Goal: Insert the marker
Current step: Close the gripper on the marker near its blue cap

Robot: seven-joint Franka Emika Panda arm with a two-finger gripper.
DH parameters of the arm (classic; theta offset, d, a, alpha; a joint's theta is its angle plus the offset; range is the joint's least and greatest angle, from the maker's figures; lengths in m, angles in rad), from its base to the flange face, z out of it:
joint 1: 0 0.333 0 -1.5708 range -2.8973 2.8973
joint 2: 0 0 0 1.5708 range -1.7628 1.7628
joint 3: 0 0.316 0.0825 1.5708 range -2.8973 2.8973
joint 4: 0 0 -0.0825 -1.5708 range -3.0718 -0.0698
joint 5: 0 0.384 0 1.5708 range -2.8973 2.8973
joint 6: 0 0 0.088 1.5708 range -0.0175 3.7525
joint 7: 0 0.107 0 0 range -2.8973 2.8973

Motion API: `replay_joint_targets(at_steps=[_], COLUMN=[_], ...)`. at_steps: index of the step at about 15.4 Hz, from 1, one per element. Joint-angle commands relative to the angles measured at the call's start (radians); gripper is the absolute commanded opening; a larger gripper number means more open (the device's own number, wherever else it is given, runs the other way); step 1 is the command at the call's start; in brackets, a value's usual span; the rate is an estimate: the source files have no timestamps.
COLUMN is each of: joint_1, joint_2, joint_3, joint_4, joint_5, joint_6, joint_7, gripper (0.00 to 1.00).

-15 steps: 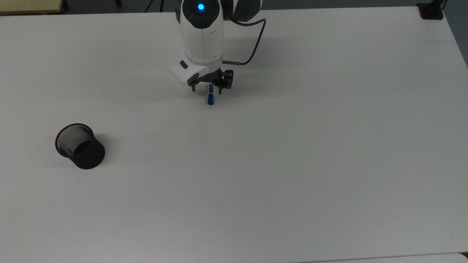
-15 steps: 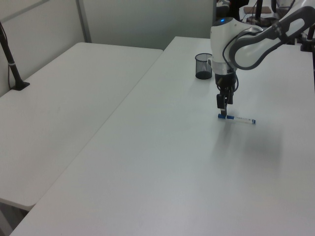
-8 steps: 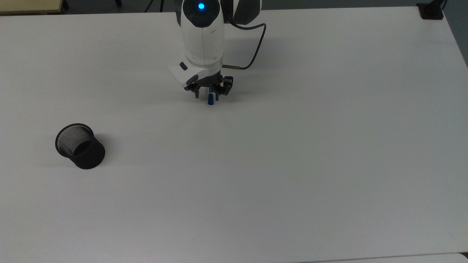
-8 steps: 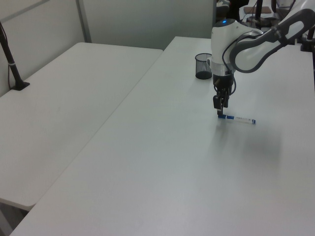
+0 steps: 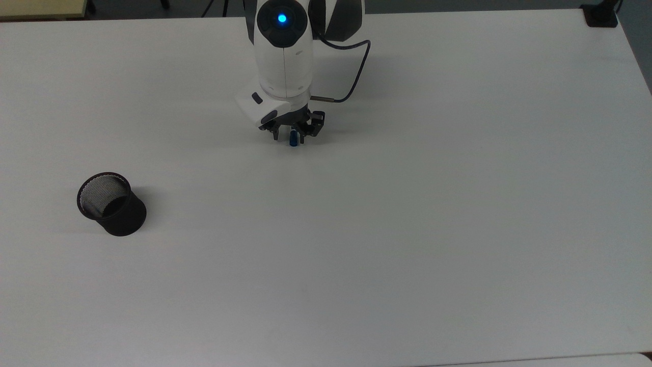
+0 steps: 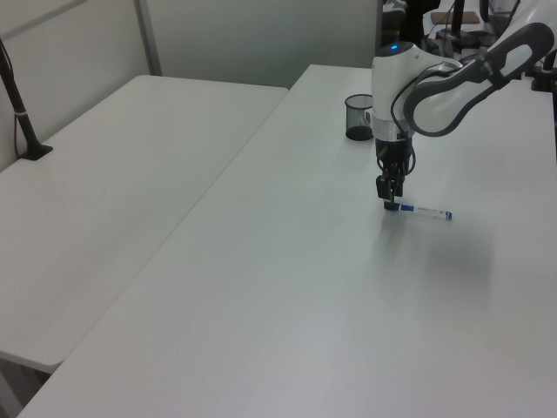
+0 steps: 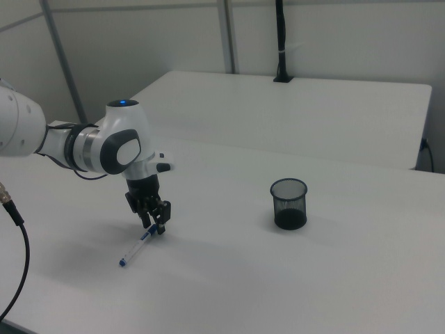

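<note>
Gripper (image 6: pixel 389 201) is down at the marker (image 6: pixel 419 212), fingers straddling its blue cap end; jaws look spread with the cap between them, not yet clamped, as far as I can judge. Marker lies flat on the worktop (image 5: pixel 407 229), white barrel trailing toward the left view's right, small blue end tip farthest from the gripper. Handling guess: light, rigid, smooth plastic, round barrel so it may roll or pivot if pinched off-centre; gripping this close to the cap end means it could droop once lifted, nearer the label band would be steadier. Black mesh cup (image 5: pixel 112 204) stands upright well apart, toward the top view's left, open mouth up. View differences: top view shows just the blue cap (image 5: pixel 293 138) poking out under the wrist, barrel hidden by the arm; left view and right view show the full length of the marker (image 7: pixel 138 247) on the worktop. Right view gives the clearest gripper-to-cup (image 7: pixel 288 204) separation.
</note>
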Motion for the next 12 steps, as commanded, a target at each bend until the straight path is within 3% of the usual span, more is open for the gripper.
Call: replay_joint_targets(at_steps=[1,7,12], joint_1=[0.023,0.023,0.024], joint_2=[0.015,0.015,0.017], joint_3=[-0.007,-0.007,-0.007], joint_4=[0.004,0.009,0.009], joint_5=[-0.008,-0.008,-0.01], joint_6=[0.025,0.021,0.021], joint_7=[0.041,0.042,0.058], gripper=[0.51,0.24,0.12])
